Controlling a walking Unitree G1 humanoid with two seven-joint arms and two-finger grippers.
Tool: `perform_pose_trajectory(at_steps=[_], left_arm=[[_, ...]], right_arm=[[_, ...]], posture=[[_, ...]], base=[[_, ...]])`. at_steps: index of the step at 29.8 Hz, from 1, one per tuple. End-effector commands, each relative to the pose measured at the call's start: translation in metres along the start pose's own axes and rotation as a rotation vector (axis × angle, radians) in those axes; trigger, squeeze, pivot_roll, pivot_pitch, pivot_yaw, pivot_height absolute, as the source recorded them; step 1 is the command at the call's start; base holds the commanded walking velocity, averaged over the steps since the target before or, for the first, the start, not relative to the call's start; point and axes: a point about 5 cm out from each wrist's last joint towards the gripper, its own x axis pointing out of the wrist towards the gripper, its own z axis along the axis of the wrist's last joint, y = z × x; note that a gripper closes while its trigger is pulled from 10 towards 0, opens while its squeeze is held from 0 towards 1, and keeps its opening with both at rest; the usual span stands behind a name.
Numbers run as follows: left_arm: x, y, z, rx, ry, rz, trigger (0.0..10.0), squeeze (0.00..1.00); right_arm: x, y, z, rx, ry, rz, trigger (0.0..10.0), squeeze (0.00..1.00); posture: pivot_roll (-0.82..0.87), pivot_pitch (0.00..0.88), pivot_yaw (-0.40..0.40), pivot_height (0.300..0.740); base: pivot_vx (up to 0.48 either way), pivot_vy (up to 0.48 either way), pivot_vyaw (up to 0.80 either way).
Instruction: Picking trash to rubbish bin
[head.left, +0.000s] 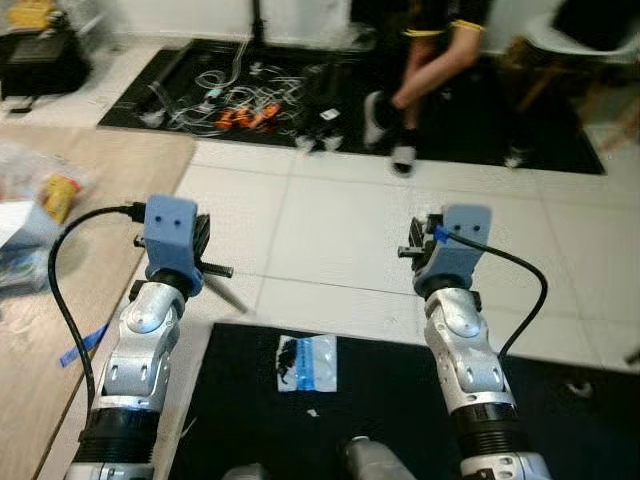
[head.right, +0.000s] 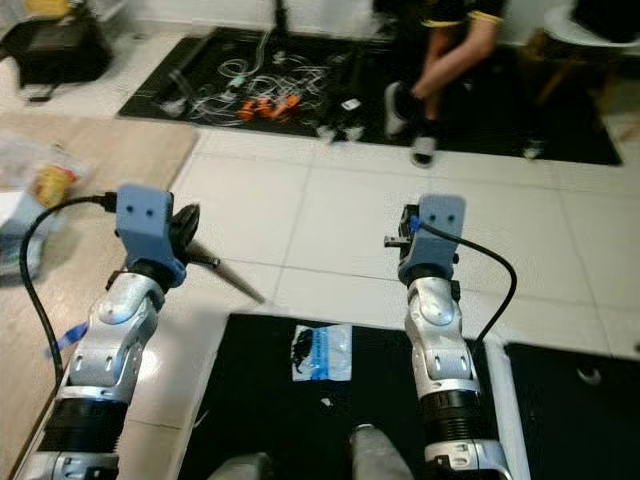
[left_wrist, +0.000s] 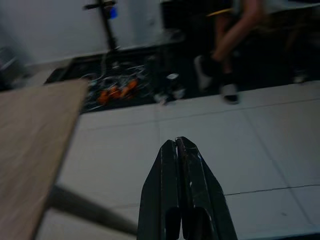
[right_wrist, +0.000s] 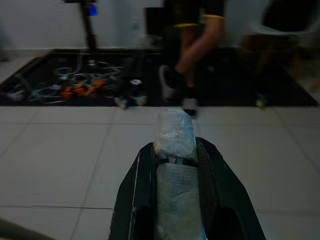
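Note:
My right gripper (right_wrist: 175, 150) is shut on a crumpled pale plastic wrapper (right_wrist: 174, 132), which pokes out past the fingertips. It is held raised over the white tiled floor (head.left: 330, 230). Level with it on the left, my left gripper (left_wrist: 177, 146) is shut with nothing between its fingers. In the eye views both arms reach forward, with blue wrist mounts (head.left: 170, 235) on top. A white and blue plastic packet (head.left: 306, 362) lies flat on the black mat (head.left: 400, 400) between the two arms, below them.
A wooden table (head.left: 60, 330) with bags and clutter stands at the left. A person's legs (head.left: 415, 80) and a chair are at the back. Beside them, tangled cables (head.left: 240, 95) lie on a second black mat.

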Motion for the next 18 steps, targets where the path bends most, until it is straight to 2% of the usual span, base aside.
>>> perform_pose_trajectory(at_steps=[1, 11, 16, 18], left_arm=[[0.000, -0.002, -0.004, 0.007, 0.016, -0.006, 10.0, 0.00], [0.009, -0.001, 0.001, 0.034, 0.014, -0.041, 10.0, 0.00], [0.010, 0.002, -0.001, 0.029, 0.018, -0.015, 10.0, 0.00], [0.009, 0.002, -0.003, 0.016, 0.020, 0.021, 10.0, 0.00]], right_arm=[[-0.003, -0.002, -0.008, 0.004, 0.026, -0.013, 10.0, 0.00], [-0.007, -0.006, -0.014, 0.017, 0.029, -0.068, 10.0, 0.00], [-0.009, -0.005, -0.015, 0.016, 0.034, -0.067, 10.0, 0.00], [-0.008, -0.003, -0.015, 0.003, 0.038, -0.040, 10.0, 0.00]], posture=[[0.05, 0.087, 0.058, 0.740], [0.06, 0.076, 0.108, 0.740], [0.05, 0.078, 0.096, 0.740], [0.05, 0.081, 0.064, 0.740]], base=[[0.000, 0.000, -0.80], [0.000, 0.000, -0.80], [0.000, 0.000, -0.80], [0.000, 0.000, -0.80]])
